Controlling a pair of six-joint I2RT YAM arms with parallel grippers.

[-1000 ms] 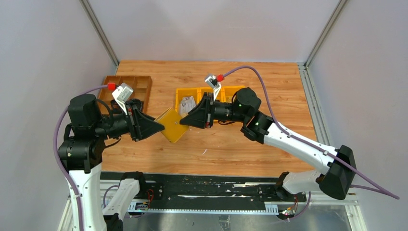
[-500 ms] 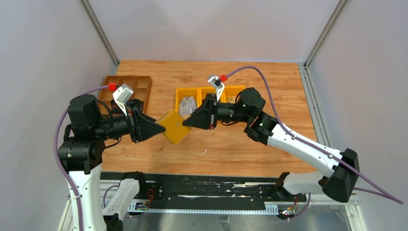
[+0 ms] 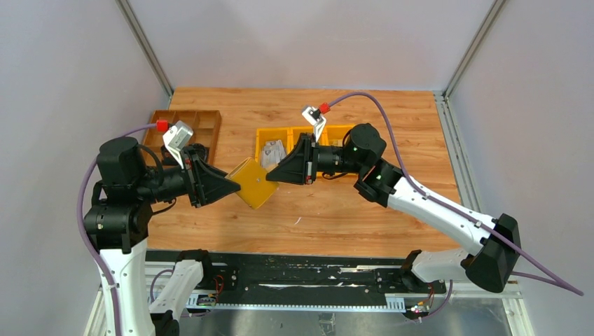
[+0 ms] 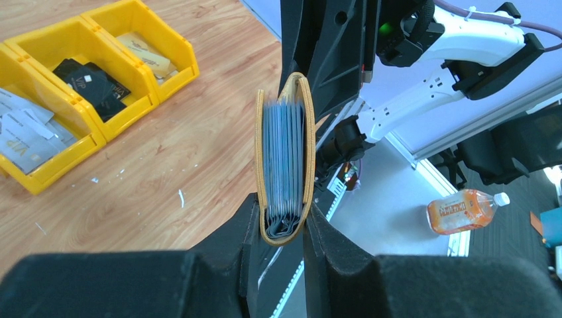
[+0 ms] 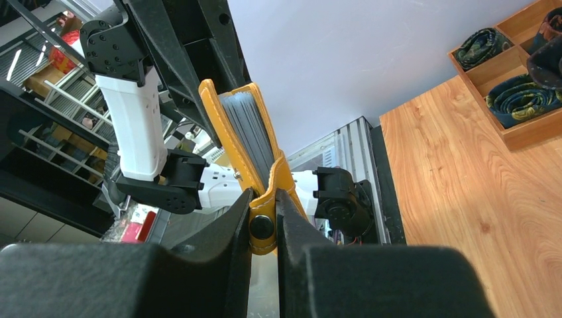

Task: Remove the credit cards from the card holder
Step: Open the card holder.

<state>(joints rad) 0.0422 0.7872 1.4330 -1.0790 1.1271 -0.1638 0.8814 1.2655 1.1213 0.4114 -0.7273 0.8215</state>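
Through the left wrist camera I read "VIP" in pale letters on a black card [image 4: 85, 78] lying in the middle yellow bin [image 4: 116, 116]. The same word, "VIP", stands on a grey card [image 4: 20, 142] in the neighbouring bin [image 4: 59, 162]. The smaller lines of print on both are too fine for me to make out. The orange label on the bottle [image 4: 464, 211] is too blurred to read. The cards [image 4: 283, 159] packed in the wallet [image 4: 307, 146] show me only their edges, so I can read no print there.
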